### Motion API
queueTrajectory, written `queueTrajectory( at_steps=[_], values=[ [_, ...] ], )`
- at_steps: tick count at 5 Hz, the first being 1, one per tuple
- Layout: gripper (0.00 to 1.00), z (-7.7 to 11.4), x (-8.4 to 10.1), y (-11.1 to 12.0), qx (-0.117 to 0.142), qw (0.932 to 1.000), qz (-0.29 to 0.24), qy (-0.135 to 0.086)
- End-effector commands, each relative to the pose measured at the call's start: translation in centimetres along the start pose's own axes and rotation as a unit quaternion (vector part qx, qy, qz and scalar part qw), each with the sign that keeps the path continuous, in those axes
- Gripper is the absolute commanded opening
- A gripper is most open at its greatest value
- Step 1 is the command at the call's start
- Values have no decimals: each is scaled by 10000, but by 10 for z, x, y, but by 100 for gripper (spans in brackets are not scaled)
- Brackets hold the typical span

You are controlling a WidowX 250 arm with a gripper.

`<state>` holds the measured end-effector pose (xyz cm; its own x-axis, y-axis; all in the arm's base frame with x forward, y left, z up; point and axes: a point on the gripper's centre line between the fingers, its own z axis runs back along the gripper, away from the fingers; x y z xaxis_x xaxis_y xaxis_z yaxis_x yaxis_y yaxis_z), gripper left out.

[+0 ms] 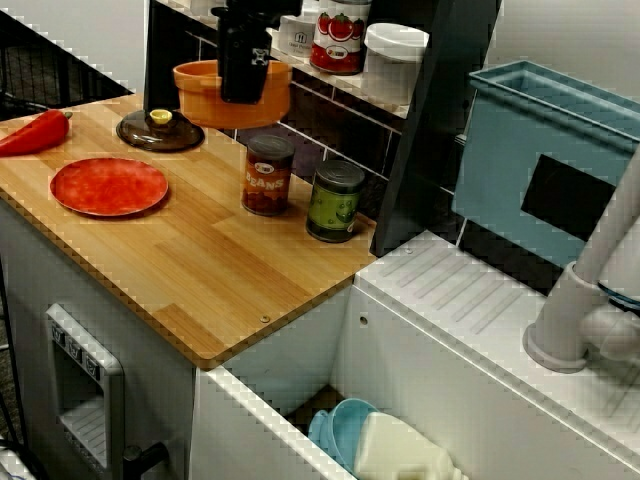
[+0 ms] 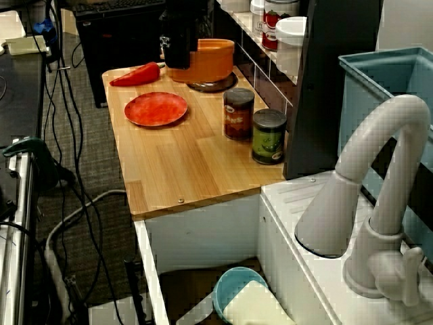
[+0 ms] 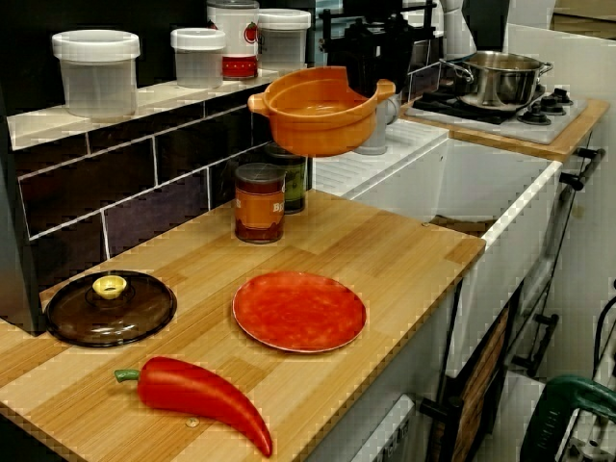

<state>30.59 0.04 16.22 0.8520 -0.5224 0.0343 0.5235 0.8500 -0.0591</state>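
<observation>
Hand (image 3: 373, 82) grips the orange pot (image 3: 318, 115) by its rim, raised clear of the table (image 3: 385, 250). Lid (image 3: 109, 308) lies below, not fitted.

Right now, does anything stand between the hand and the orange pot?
Nothing visible does. The hand grips the orange pot by its rim, holding it in the air clear of the wooden counter.

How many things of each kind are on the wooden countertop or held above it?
Cans: 2, the brown bean can and the green can
Plates: 1, the red plate
Peppers: 1, the red pepper
Lids: 1, the dark lid
Pots: 1, the orange pot, held up by the gripper
Total: 6
</observation>
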Motion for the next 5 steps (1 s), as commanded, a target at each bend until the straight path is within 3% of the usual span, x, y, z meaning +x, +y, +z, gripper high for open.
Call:
queueTrajectory(
  at_steps=[1, 4, 5],
  values=[
    [0, 16, -33, 19, -20, 9991, 238, -354],
    [0, 38, -71, 56, -89, 9957, 707, -590],
    [0, 40, -85, 66, 44, 9944, 893, -568]
  ],
)
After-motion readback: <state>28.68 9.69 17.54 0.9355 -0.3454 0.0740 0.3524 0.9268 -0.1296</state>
